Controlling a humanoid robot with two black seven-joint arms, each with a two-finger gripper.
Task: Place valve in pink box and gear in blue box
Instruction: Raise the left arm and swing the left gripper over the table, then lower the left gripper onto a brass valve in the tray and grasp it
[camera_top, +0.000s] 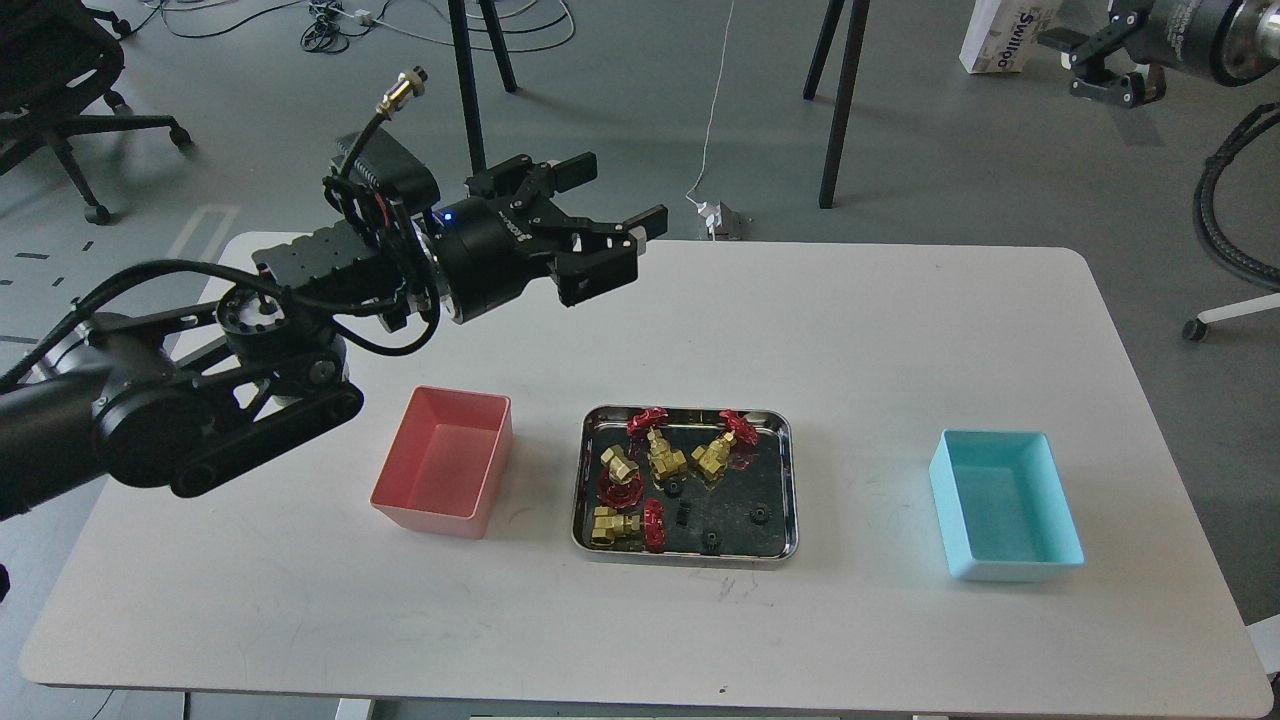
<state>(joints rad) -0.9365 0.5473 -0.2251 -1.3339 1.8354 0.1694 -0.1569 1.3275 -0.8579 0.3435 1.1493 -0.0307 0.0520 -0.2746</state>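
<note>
Four brass valves with red handwheels lie in a shiny steel tray (788, 480); one valve (665, 456) is near its middle back. Several tiny black gears lie in the tray too; one gear (758, 515) is at its right. The pink box (445, 462) stands empty to the tray's left, and the blue box (1005, 505) stands empty far to the right. My left gripper (620, 205) is open and empty, high over the table's back, above and behind the pink box. My right gripper (1100, 60) is at the top right, off the table; its one visible finger is spread wide.
The white table (850, 330) carries only the tray and the two boxes. Behind it are black stand legs (470, 100), floor cables and an office chair (60, 70) at the far left. My left arm's thick links (180, 420) hang over the table's left part.
</note>
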